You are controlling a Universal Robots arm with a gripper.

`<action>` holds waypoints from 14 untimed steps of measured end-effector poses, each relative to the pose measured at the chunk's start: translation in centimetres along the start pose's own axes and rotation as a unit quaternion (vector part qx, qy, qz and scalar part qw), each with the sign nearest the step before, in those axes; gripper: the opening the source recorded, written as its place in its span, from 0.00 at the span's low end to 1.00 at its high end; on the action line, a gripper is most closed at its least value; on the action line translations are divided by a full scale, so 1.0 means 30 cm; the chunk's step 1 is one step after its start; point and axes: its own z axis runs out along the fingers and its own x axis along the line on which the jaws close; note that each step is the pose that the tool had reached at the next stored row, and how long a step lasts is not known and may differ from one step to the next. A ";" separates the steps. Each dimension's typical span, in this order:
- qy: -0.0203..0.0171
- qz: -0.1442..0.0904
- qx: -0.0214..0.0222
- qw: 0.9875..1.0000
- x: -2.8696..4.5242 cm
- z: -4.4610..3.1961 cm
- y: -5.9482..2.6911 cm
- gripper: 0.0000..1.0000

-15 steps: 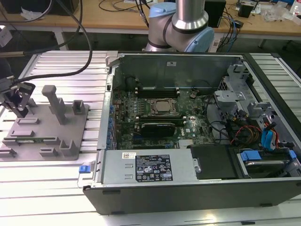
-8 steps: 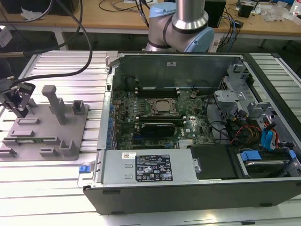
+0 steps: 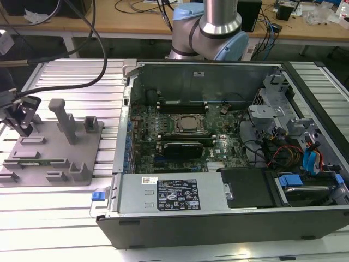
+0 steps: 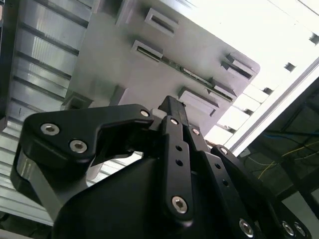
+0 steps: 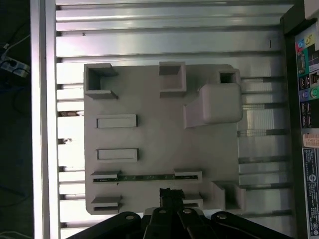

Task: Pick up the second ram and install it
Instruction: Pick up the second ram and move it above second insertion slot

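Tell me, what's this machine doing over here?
A robot arm has its end effector poised over a grey fixture plate beside an open computer case. The end effector is shut and empty. The green memory strip it is meant to pick up lies in a slot on the plate, not yet gripped or installed.

A white barcode sticker and a black label with white print are sitting on the grey metal cover in the exterior view, their lettering too small to read. In the first wrist view, a white printed label and small coloured port markings are showing on the dark case panel, likewise illegible.
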 end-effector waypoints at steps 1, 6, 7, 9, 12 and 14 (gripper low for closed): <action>0.001 -0.019 0.000 1.000 0.000 0.000 0.000 0.08; 0.006 -0.132 -0.003 0.991 0.000 0.003 0.000 0.08; 0.007 -0.165 -0.003 0.986 0.000 0.004 0.000 0.08; 0.009 -0.199 -0.003 0.980 0.000 0.005 0.000 0.08; 0.011 -0.239 -0.004 0.971 0.000 0.006 0.000 0.08; 0.012 -0.261 -0.004 0.965 0.000 0.006 0.000 0.08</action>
